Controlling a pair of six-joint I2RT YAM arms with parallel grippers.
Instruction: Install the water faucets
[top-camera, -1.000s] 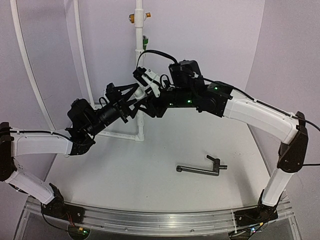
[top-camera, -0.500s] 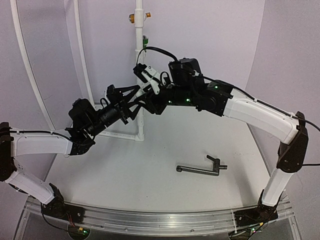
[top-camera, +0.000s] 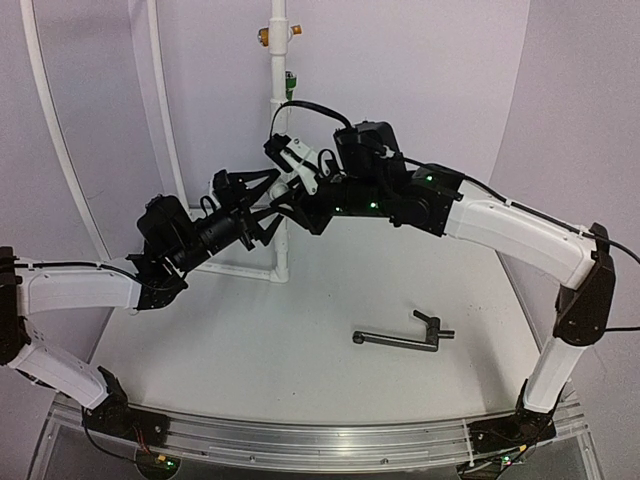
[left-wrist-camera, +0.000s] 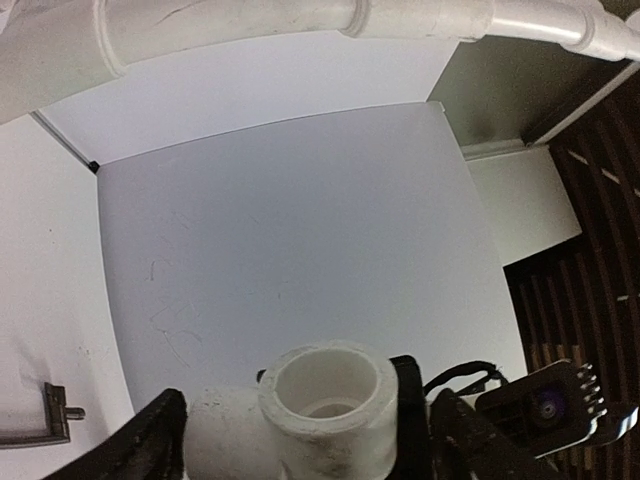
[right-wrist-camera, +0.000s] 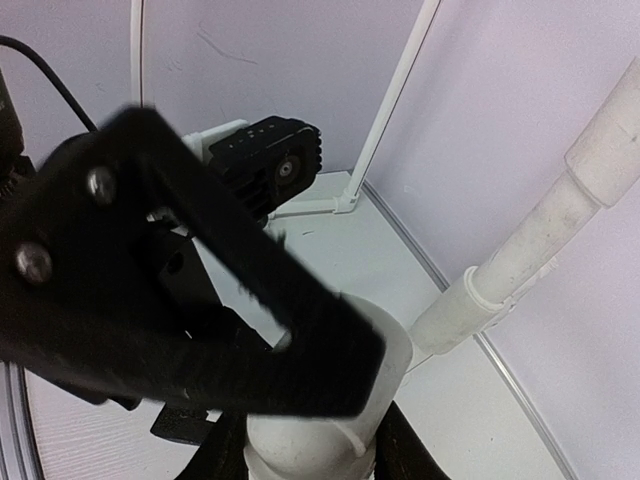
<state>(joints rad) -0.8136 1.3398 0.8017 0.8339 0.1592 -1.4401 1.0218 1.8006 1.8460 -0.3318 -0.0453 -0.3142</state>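
The black faucet (top-camera: 400, 338), a thin rod with a short crossbar, lies on the table right of centre, apart from both grippers. Its end shows at the left edge of the left wrist view (left-wrist-camera: 40, 425). The tall white pipe (top-camera: 280, 120) stands at the back. My left gripper (top-camera: 262, 207) is letting go of a loose white fitting (left-wrist-camera: 330, 400), whose round socket is open and empty. My right gripper (top-camera: 292, 188) is shut on the same fitting, and the left gripper's black finger (right-wrist-camera: 200, 300) crosses in front of it.
An orange valve fitting (top-camera: 265, 36) and a green one (top-camera: 290, 82) sit high on the pipe. Curved white tubes (top-camera: 60, 150) rise at the back left. The pipe's base runs along the table (top-camera: 240, 268). Purple walls close in behind and to the right.
My right gripper and wrist have barely moved. The left arm has barely moved. The faucet has not moved.
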